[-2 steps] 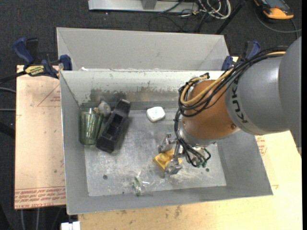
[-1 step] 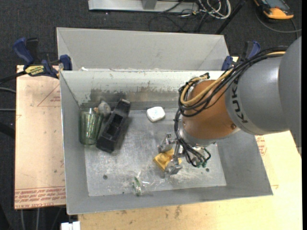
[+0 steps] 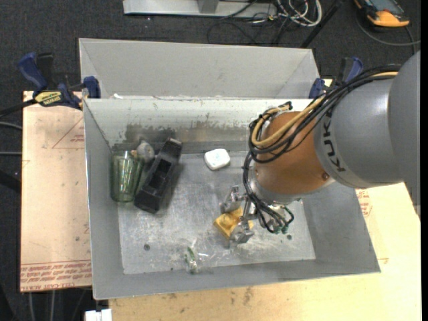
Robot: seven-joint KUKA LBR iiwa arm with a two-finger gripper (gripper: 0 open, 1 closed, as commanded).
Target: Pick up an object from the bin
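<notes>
Looks like the grab step: gripper down low in the grey bin, right on top of a small yellow thing. Cannot tell if wide or pinched shut, with so much metal and wire bunched up there. No sure sign of holding yet.

Next, as a guess: close snug on the yellow thing, then lift straight up, clear of the bin floor. Go gently, with just 1 small bit to hold and a hard, slippery floor below.

About the yellow thing: small, blocky, bright yellow-orange, maybe plastic, partly hidden under the gripper. Lying on the bin floor, right of the middle, toward the front wall. Apart from the other things.

Also in the bin: 1 white, rounded thing farther back, near the back wall. 1 black boxy thing and 1 green see-through cup side by side at the left, well apart from the gripper. 1 tiny greenish scrap near the front.
</notes>
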